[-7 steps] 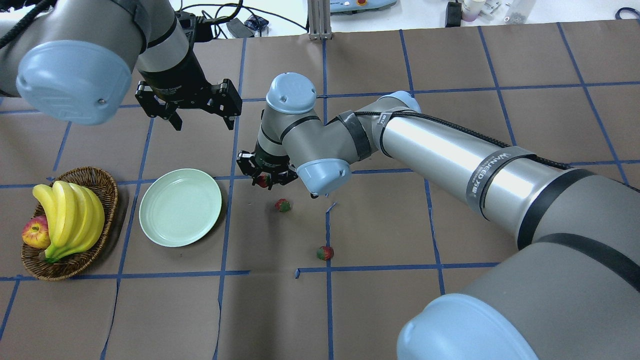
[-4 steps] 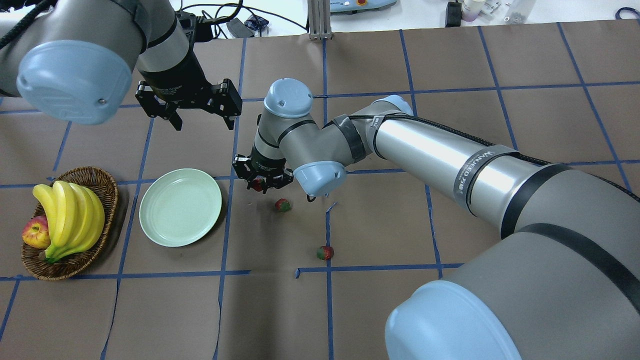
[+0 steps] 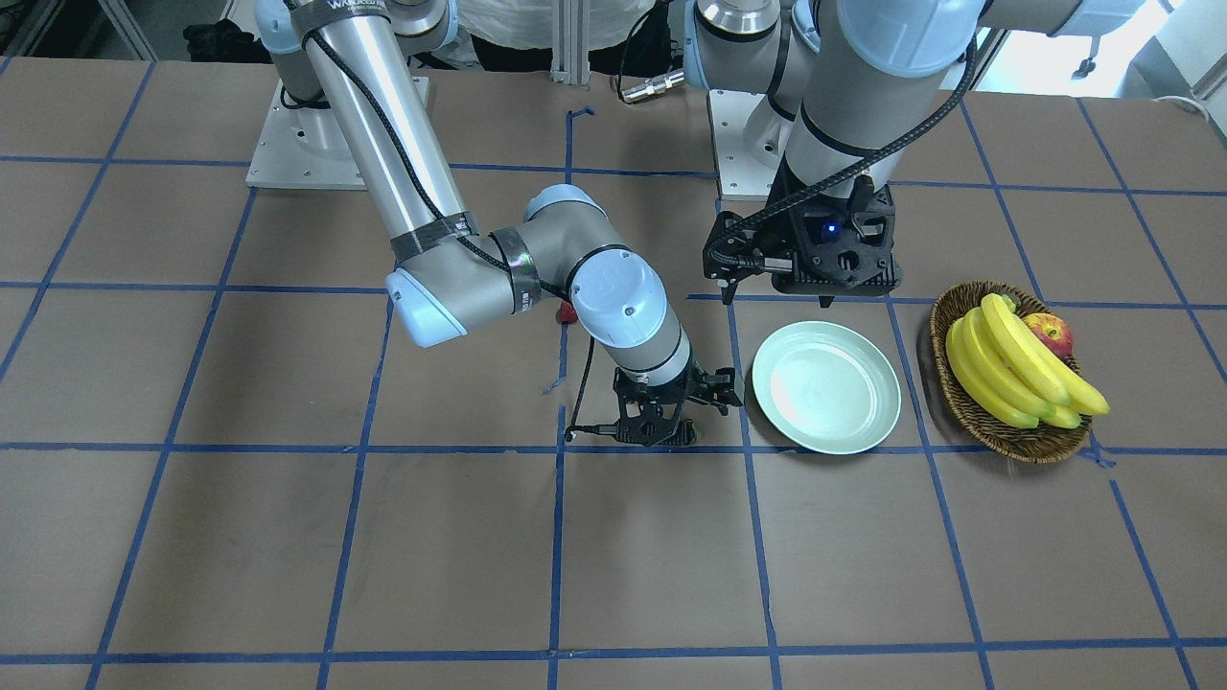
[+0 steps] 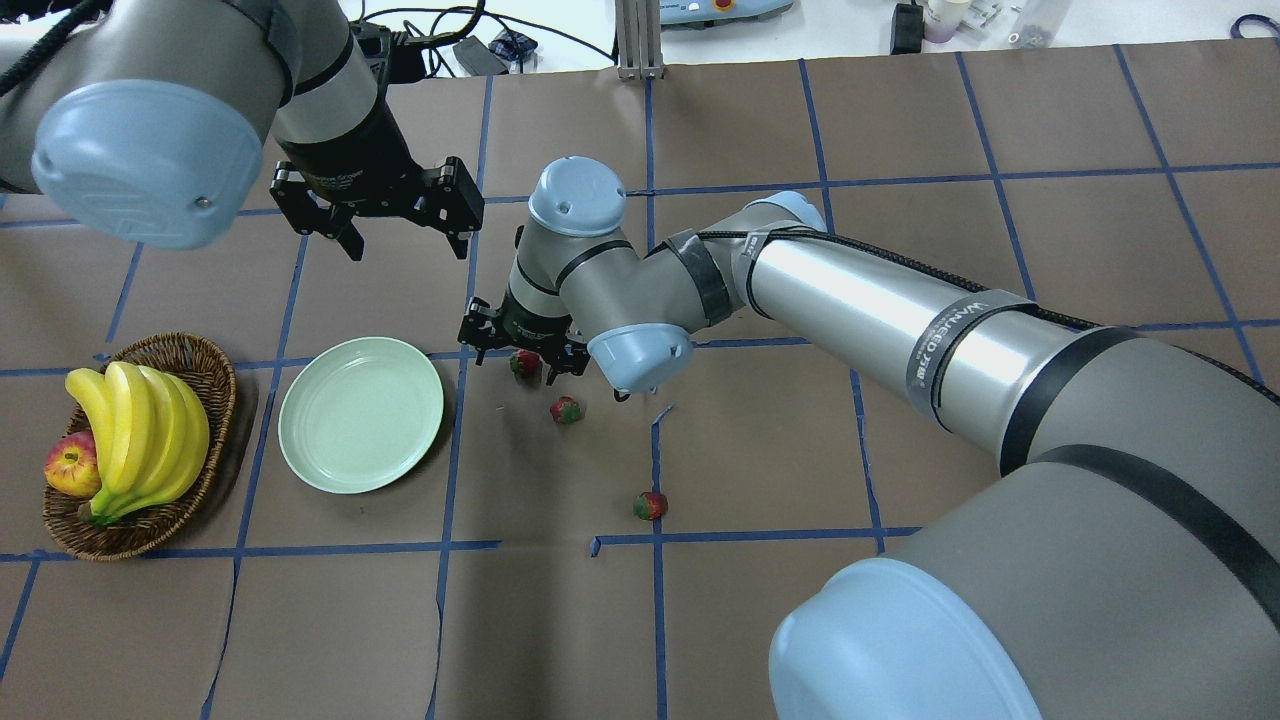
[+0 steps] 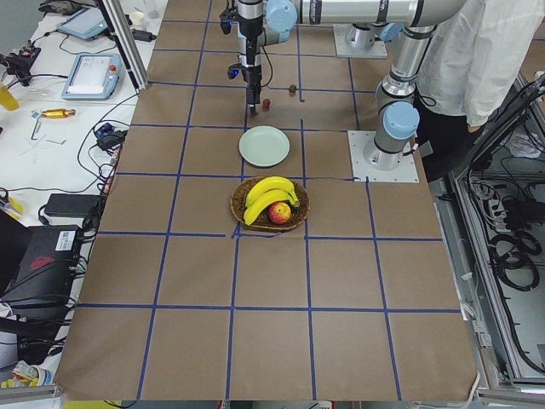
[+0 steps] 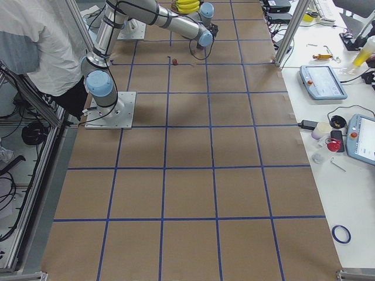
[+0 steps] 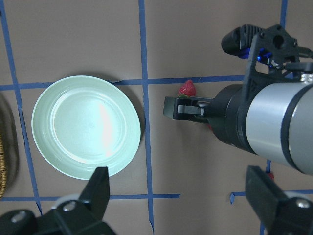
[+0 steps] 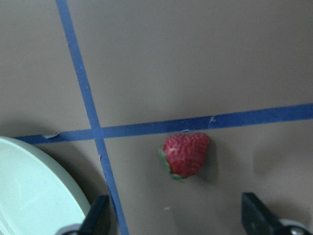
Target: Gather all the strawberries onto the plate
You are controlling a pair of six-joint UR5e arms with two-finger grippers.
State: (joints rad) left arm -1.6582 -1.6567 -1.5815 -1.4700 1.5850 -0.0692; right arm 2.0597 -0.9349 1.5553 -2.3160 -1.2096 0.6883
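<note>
Straddling strawberry point(image 8: 185, 154): right gripper point(image 4: 520, 357), jaws spread, tape line point(image 8: 93, 122) between it and plate point(image 4: 360, 414).
Left gripper point(image 4: 408, 245) spread; strawberry red, seemingly intact.

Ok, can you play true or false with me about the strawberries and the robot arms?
1. The round pale green plate is empty. True.
2. All three small red strawberries lie on the brown table. True.
3. The right gripper is squeezing a strawberry. False: it is open, and the nearest strawberry lies on the table under it, untouched.
4. The brown woven basket holds only yellow bananas. False: a red-yellow apple is in it too.
5. The left gripper is open. True.
</note>
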